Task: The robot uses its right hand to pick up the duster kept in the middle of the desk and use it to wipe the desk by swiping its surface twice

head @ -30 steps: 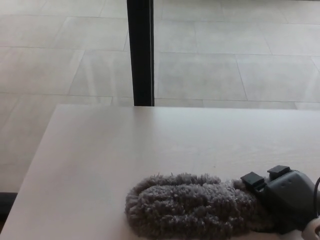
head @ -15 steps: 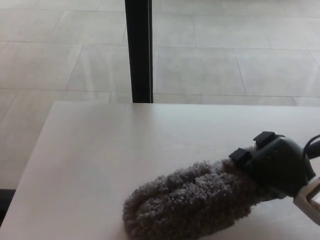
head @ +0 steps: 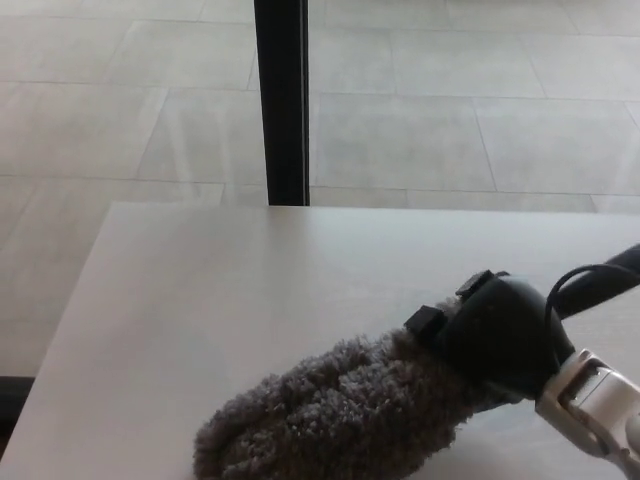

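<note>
The duster (head: 340,415) is being held by the right hand (head: 500,335), whose pale metal fingers are being kept closed on the handle, just behind the black holder at the near-right end of the fluffy grey head. The handle itself can be seen. The duster is being held slantwise over the desk (head: 200,290), its loose tip being pointed toward the front-left corner and its gripped end being carried higher in the picture, toward the right. The gripped end is being held raised off the pale surface. Whether the rest of the underside is being kept in contact cannot be told, since the far edge of the pile is being hidden by its own bulk.

The wrist (head: 590,400) is being brought in from the lower right, with a black cable (head: 570,280) being looped above it, clear of the desk top. The left hand is not being shown at all.

Behind the desk, a dark upright post (head: 283,100) is being seen against a tiled floor (head: 450,130); neither is being touched.

The picking up is judged to be done, and a swipe is judged to be under way; how many swipes are being counted so far cannot be told.
</note>
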